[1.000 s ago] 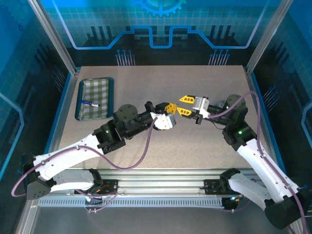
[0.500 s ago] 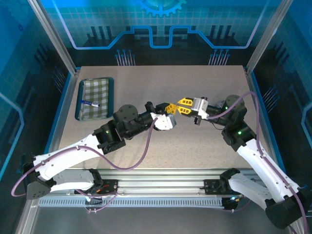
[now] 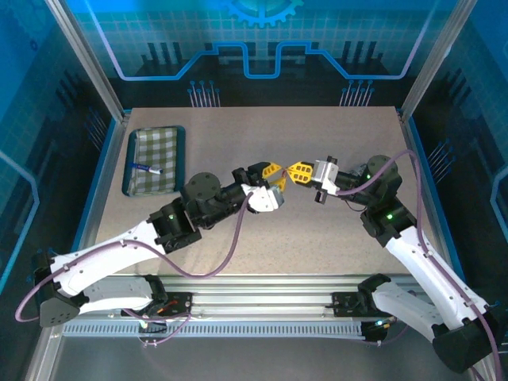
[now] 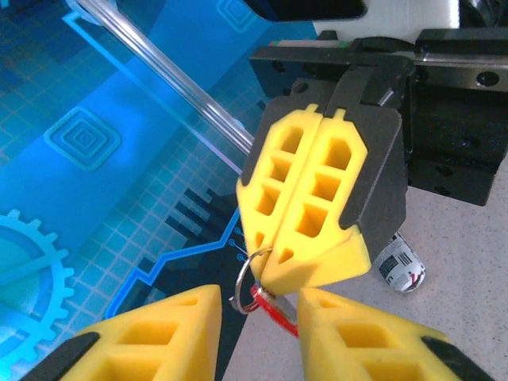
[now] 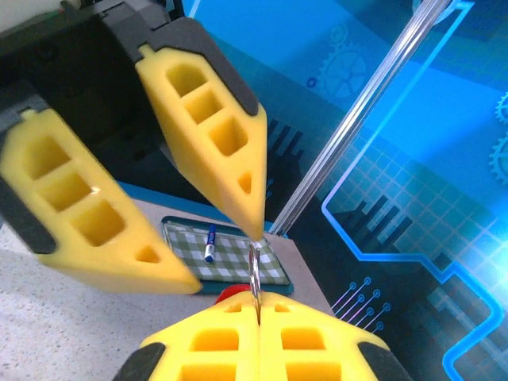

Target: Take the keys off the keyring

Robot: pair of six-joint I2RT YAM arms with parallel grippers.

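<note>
Most of keyring [image 5: 230,293] behind right claw [image 5: 259,305]

Two tools [image 3: 277,176] [image 3: 292,171], one keyring [image 4: 271,303], one pen [image 3: 145,168], one tray [image 3: 164,149].

The red keyring [image 4: 274,308] disappears into the clamped tips of the right gripper [image 4: 262,266], its silver ring and some of the red part showing past them; from overhead, whatever hangs at that gripper is too small to tell.

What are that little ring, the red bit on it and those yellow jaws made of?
Thin ring: bare metal wire, glinting silver. Red tag: glossy, probably plastic; mostly hidden. Yellow pads: matte, moulded with hollow cells, likely plastic or rubber.
</note>
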